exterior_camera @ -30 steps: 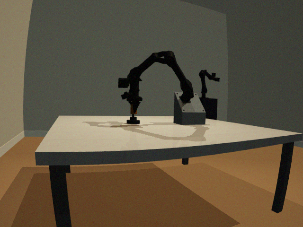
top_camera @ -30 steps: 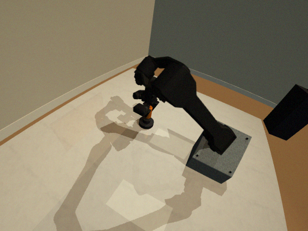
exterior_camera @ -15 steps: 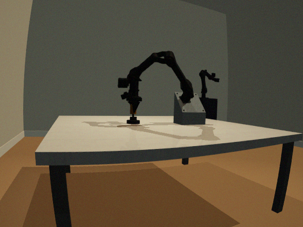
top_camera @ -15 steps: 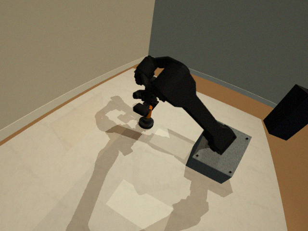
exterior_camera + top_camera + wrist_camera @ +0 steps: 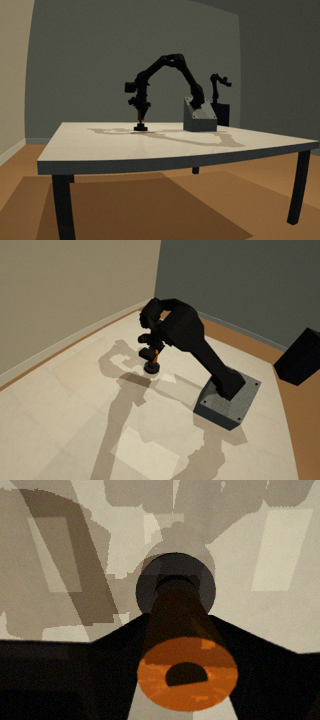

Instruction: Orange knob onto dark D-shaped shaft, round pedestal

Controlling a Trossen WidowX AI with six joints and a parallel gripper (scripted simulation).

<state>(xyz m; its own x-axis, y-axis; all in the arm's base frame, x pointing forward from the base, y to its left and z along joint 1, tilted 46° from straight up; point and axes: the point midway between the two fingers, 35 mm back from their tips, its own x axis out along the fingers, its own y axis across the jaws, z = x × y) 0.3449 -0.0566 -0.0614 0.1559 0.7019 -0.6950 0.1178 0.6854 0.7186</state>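
Observation:
The orange knob [image 5: 155, 357] [image 5: 139, 115] [image 5: 187, 700] stands upright in my gripper [image 5: 154, 356] [image 5: 141, 115] [image 5: 177, 619], which is shut on it. The wrist view shows the D-shaped hole in its upper end, with the flat side toward the bottom of the picture, slightly tilted. The dark round pedestal [image 5: 151, 369] [image 5: 140, 128] [image 5: 145, 592] stands on the table below. In the exterior view a short length of the dark shaft [image 5: 140, 121] shows between the knob's lower end and the pedestal. The knob is at the shaft's top, above the pedestal. The shaft's flat side is hidden.
The arm's grey wedge-shaped base [image 5: 232, 405] [image 5: 200, 125] stands on the pale table [image 5: 85, 405] [image 5: 103, 152], to the right of the pedestal. A second dark arm [image 5: 215, 89] stands on a dark block [image 5: 297, 361] [image 5: 223, 113] beyond the table. Arm shadows fall across the table.

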